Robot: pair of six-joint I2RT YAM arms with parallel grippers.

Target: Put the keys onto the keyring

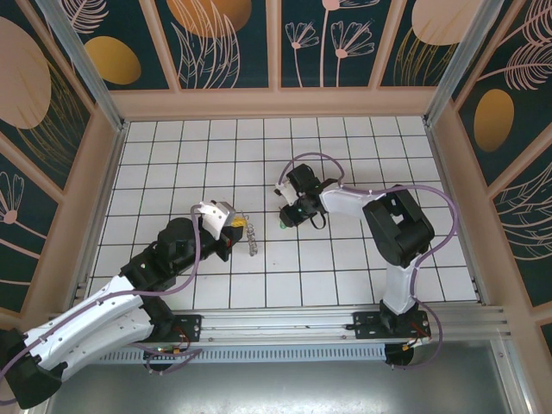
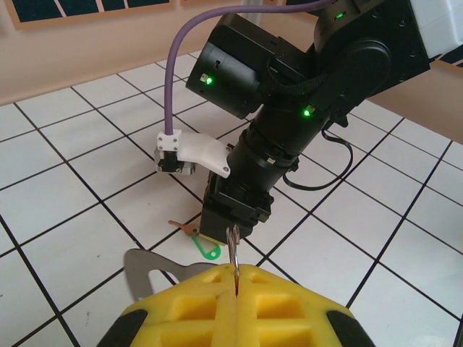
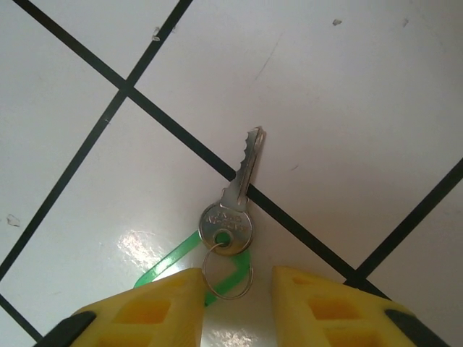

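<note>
The keys are one silver key [image 3: 231, 217] lying flat on the white tiles, with a small split ring [image 3: 226, 273] and a green tag [image 3: 165, 263] through its head. My right gripper [image 3: 237, 276] points down over it. Its yellow fingers [image 3: 160, 309] stand apart on either side of the small ring and do not touch it. In the top view that gripper [image 1: 290, 216] is at the table's middle, with the green tag [image 1: 283, 227] just below it. My left gripper [image 2: 236, 269] is shut on the thin metal keyring [image 2: 233, 246], held upright facing the right gripper [image 2: 230, 214]. The rest of the keyring [image 1: 251, 239] hangs beside the left gripper [image 1: 231, 222].
A flat grey metal piece [image 2: 137, 266] sticks out at the left of my left fingers. The tiled floor [image 1: 362, 155] is boxed in by wooden walls [image 1: 276, 102] on three sides and a metal rail [image 1: 293, 323] in front. A purple cable [image 2: 177, 65] loops from the right wrist.
</note>
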